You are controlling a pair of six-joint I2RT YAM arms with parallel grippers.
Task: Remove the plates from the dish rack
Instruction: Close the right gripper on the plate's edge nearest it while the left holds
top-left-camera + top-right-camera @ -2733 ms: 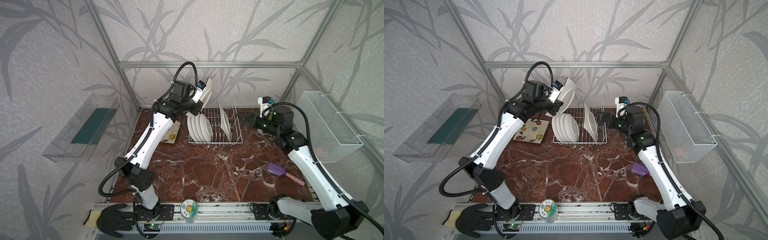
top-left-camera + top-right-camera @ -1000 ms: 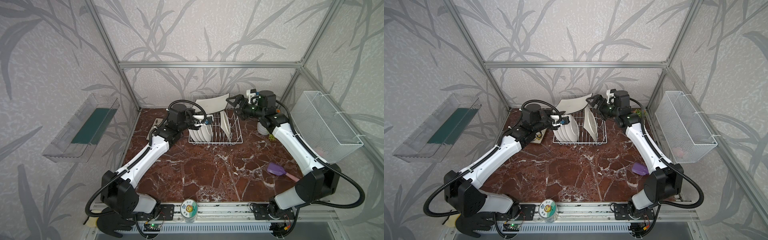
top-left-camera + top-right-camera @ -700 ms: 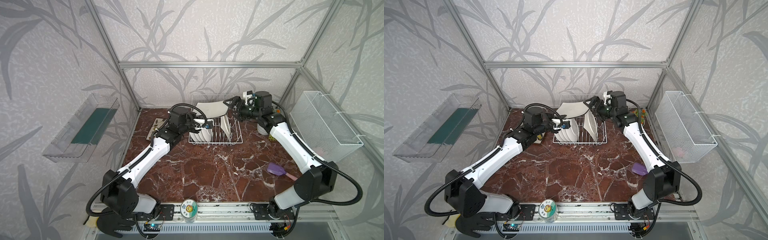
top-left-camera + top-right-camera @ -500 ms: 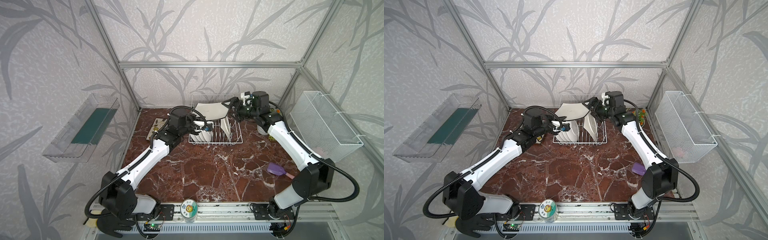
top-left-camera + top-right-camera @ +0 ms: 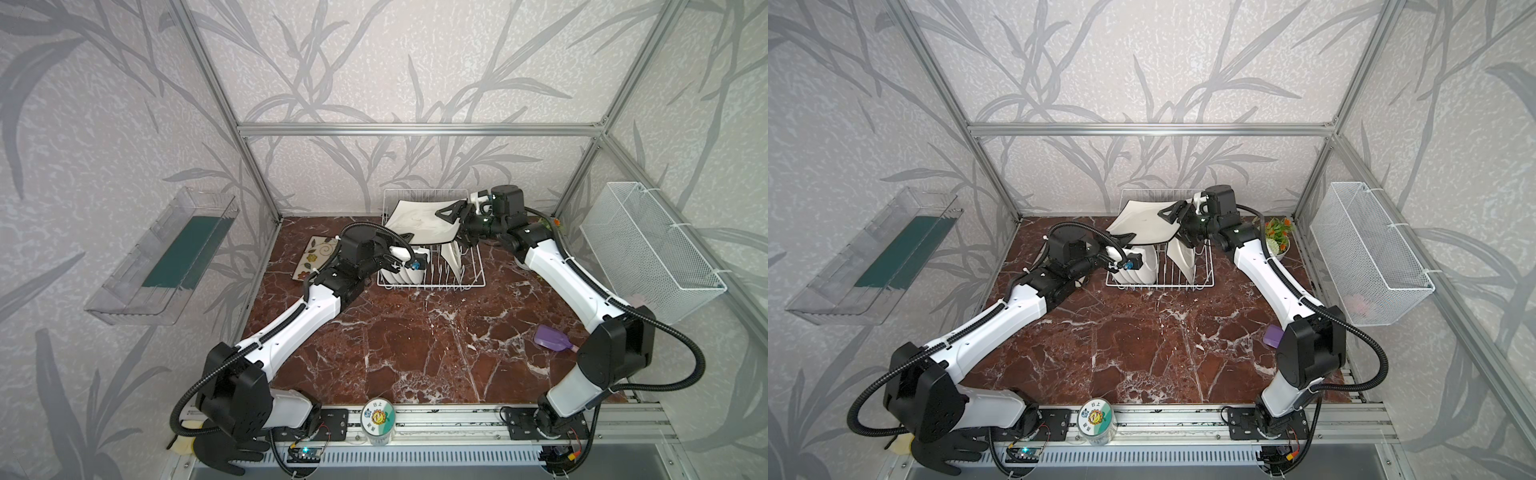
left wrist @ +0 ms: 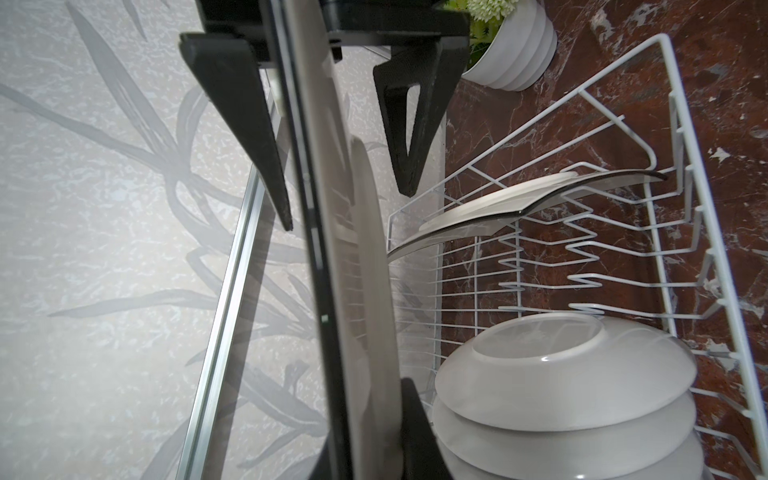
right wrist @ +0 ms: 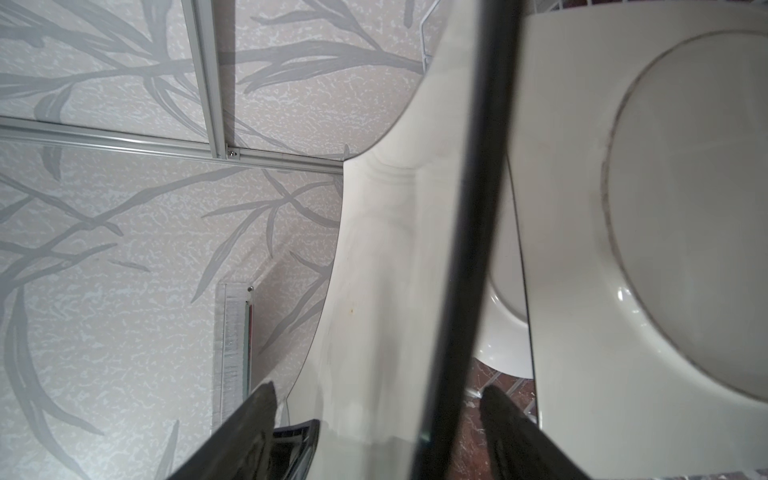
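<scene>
A square cream plate with a dark rim (image 5: 419,226) (image 5: 1142,224) hangs tilted above the white wire dish rack (image 5: 478,272) (image 5: 1209,272). My left gripper (image 5: 406,239) (image 5: 1126,240) is shut on its near-left edge; one finger (image 6: 415,428) presses the plate (image 6: 345,249). My right gripper (image 5: 454,216) (image 5: 1173,220) (image 7: 374,415) is open, its fingers (image 7: 249,428) standing on both sides of the plate's far-right edge (image 7: 469,249) without touching it. Several round white plates (image 5: 399,274) (image 6: 561,395) and another square plate (image 5: 453,259) (image 6: 519,203) stand in the rack.
A floral square plate (image 5: 313,257) lies on the marble table left of the rack. A potted plant (image 5: 1277,237) stands right of it. A purple scoop (image 5: 550,338) lies front right. A mesh basket (image 5: 648,249) and a clear tray (image 5: 162,257) hang on the side walls.
My right gripper has moved left onto the held plate's edge, and its jaws have narrowed around it. The left gripper still holds the plate above the rack.
</scene>
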